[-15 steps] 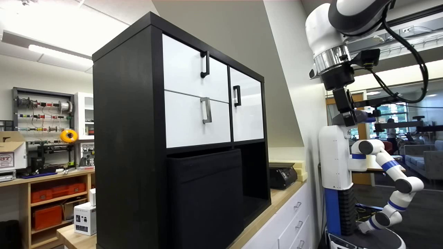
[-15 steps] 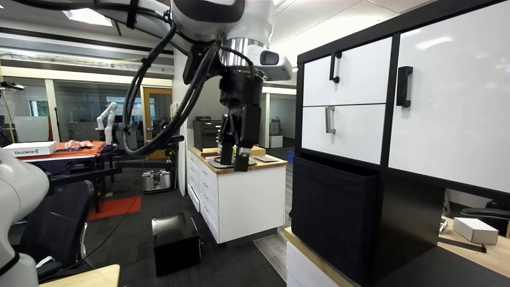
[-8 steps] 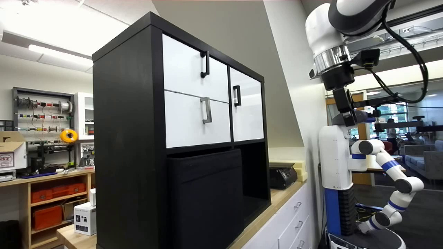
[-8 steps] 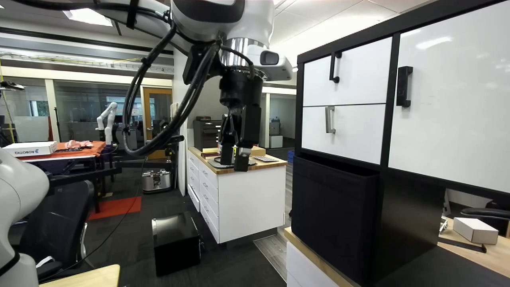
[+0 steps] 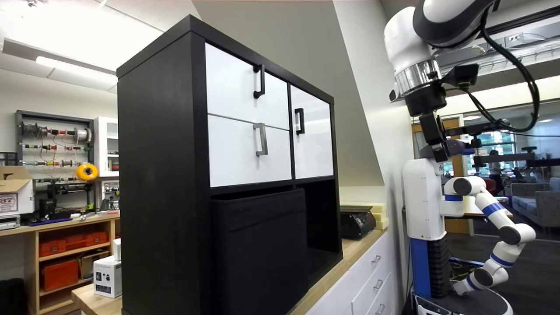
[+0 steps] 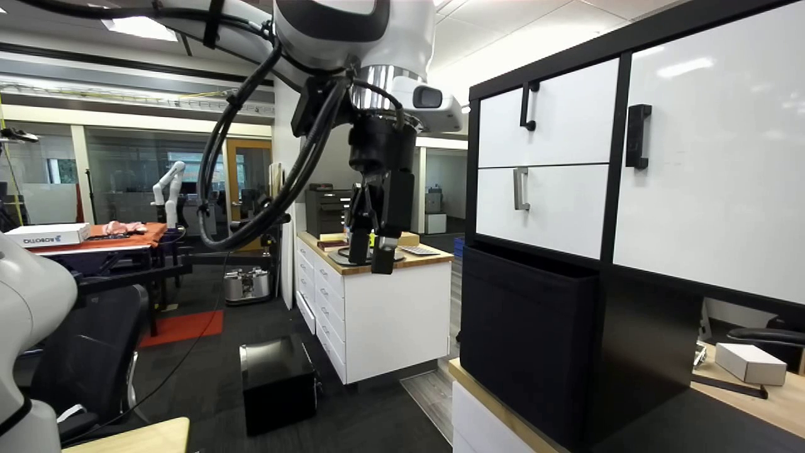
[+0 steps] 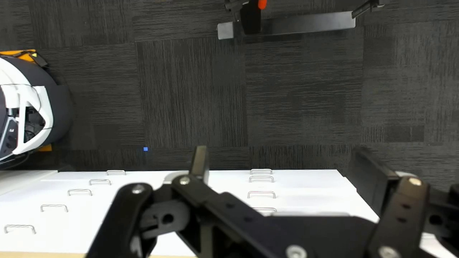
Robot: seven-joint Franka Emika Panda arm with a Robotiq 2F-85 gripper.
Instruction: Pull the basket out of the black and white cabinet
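The basket, a matte black fabric bin (image 5: 262, 249) (image 6: 528, 340), stands upright in the lower compartment of the black and white cabinet (image 5: 157, 175) (image 6: 717, 163) in both exterior views. Its top rim sits below the drawer fronts, with a narrow gap above it. My gripper (image 5: 441, 153) (image 6: 371, 251) hangs in the air in front of the cabinet, well apart from the basket, fingers pointing down. In the wrist view the gripper (image 7: 287, 172) has its fingers wide apart with nothing between them. The basket and cabinet are out of the wrist view.
The cabinet stands on a wooden counter (image 5: 323, 275) over white drawers (image 5: 367, 284). Black and grey handles (image 5: 261, 139) stick out of its fronts above the basket. A black box (image 6: 280, 384) is on the floor. A white drawer unit (image 6: 396, 321) stands behind the gripper.
The arm and gripper have shifted slightly toward the cabinet and slightly down in the last half second. The basket and cabinet have not moved.
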